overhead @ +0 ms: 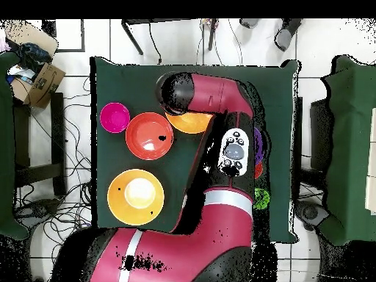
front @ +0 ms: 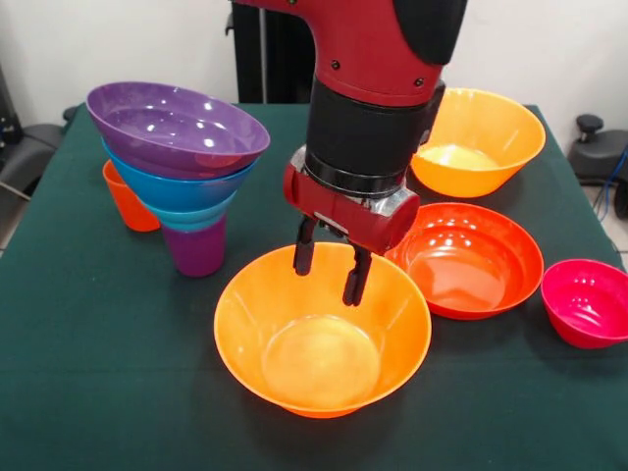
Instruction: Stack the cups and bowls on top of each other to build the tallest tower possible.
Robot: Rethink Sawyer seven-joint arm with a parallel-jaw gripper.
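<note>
That big orange bowl (front: 322, 339) up front sits right under the gripper (front: 331, 267), fingers (front: 303, 257) spread above its inside, with the tower (front: 182, 167) off to the picture's left.

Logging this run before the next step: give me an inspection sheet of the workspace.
Surface: green tablecloth, bare between items.
Job's things: tower of purple cup, teal, blue and purple bowls; orange cup behind it; near orange bowl, far orange bowl, red bowl, pink bowl all single.
Clutter: nothing seen on the table.
Grippers: gripper open, fingers over the near orange bowl's inside.
Cables: loose on the floor.
Surroundings: cardboard box at the side.
</note>
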